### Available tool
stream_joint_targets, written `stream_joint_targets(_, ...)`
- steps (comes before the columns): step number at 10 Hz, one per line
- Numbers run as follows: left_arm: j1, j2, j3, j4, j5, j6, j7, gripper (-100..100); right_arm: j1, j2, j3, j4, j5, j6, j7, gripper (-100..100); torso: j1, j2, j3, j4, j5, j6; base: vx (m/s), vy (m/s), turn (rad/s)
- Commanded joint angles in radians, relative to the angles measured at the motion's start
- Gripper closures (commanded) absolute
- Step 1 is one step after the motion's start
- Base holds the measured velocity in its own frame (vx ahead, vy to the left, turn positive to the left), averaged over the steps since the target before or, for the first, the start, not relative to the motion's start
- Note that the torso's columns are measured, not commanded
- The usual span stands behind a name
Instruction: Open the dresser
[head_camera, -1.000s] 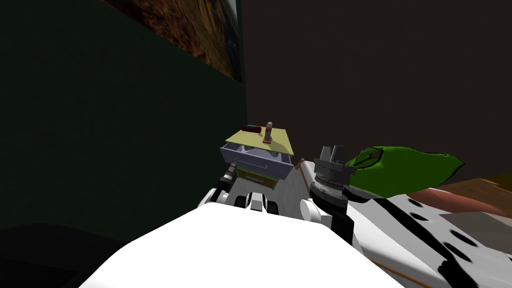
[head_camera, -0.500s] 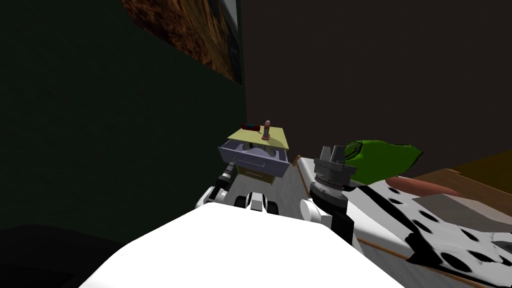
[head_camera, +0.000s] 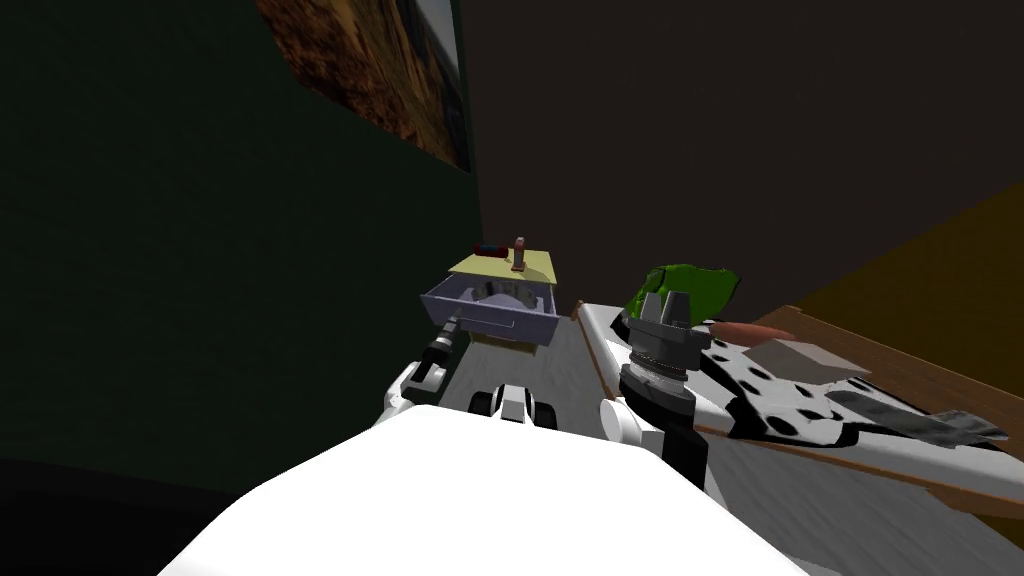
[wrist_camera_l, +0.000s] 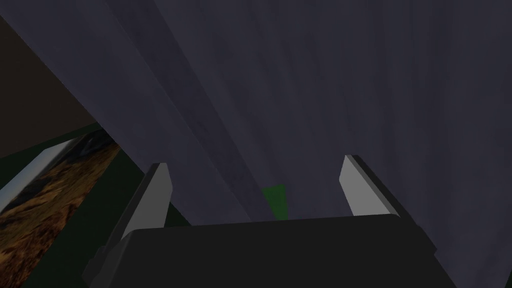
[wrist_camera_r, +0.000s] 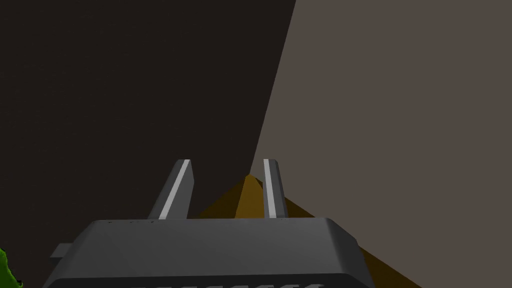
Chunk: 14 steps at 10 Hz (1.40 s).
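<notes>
The dresser (head_camera: 508, 266) with a yellow top stands ahead in the corner, its grey top drawer (head_camera: 490, 312) pulled out with something pale inside. My left gripper (head_camera: 456, 327) is at the drawer's front left corner. In the left wrist view the left gripper (wrist_camera_l: 257, 172) is open wide, and nothing lies between its fingers (wrist_camera_l: 156, 186). The drawer's grey face (wrist_camera_l: 310, 80) is close ahead of them. My right gripper (head_camera: 665, 303) is raised beside the bed. Its fingers (wrist_camera_r: 179, 186) stand partly apart around nothing.
A dark red roll (head_camera: 490, 250) and a small brown bottle (head_camera: 519, 255) stand on the dresser top. A bed with a black-spotted white cover (head_camera: 780, 385), a green pillow (head_camera: 690, 285) and a wooden frame (head_camera: 850, 465) lies at right. A dark green wall (head_camera: 200, 250) runs along the left.
My view has swung: the dresser now sits a little further left and higher, and more of the bed shows at right. The drawer stays pulled out.
</notes>
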Motion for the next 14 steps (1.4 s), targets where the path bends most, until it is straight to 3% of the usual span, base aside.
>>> stream_joint_targets(1, -0.042, 0.045, 0.067, 0.018, 0.021, 0.045, 0.028, -100, 0.000, 0.000, 0.000, 0.000, 0.000, 0.000, 0.000, 0, 0.001, 0.000, 0.000, 0.000, 0.000, 0.000, -0.129, -0.054, -0.254)
stream_joint_targets(5, -0.125, 0.115, 0.166, 0.070, 0.053, 0.109, 0.068, -100, 0.000, 0.000, 0.000, 0.000, 0.000, 0.000, 0.000, 0, -0.001, 0.004, 0.002, 0.000, 0.000, 0.000, -0.132, -0.067, -0.228)
stream_joint_targets(6, -0.125, 0.115, 0.166, 0.070, 0.053, 0.109, 0.068, -100, 0.000, 0.000, 0.000, 0.000, 0.000, 0.000, 0.000, 0, 0.000, 0.004, 0.002, 0.000, 0.000, 0.000, -0.087, -0.044, -0.076)
stream_joint_targets(7, -0.145, 0.132, 0.191, 0.083, 0.062, 0.125, 0.079, -100, 0.000, 0.000, 0.000, 0.000, 0.000, 0.000, 0.000, 0, -0.001, 0.004, 0.002, 0.002, -0.001, -0.001, -0.077, -0.039, -0.149)
stream_joint_targets(8, -0.130, 0.121, 0.177, 0.078, 0.057, 0.124, 0.073, -100, 0.000, 0.000, 0.000, 0.000, 0.000, 0.000, 0.000, 0, -0.003, 0.006, 0.003, 0.005, -0.004, 0.001, -0.031, -0.009, -0.034)
stream_joint_targets(9, -0.130, 0.122, 0.179, 0.078, 0.058, 0.133, 0.074, 0, 0.001, 0.000, 0.000, 0.000, 0.000, 0.000, 0.000, 0, -0.004, 0.006, 0.004, 0.003, -0.003, 0.000, 0.000, 0.000, 0.000)
stream_joint_targets(14, -0.126, 0.121, 0.178, 0.083, 0.058, 0.136, 0.074, 0, 0.001, 0.000, 0.000, 0.000, 0.000, 0.000, 0.000, 0, 0.000, 0.004, 0.003, 0.001, 0.000, 0.000, 0.000, 0.000, 0.000)
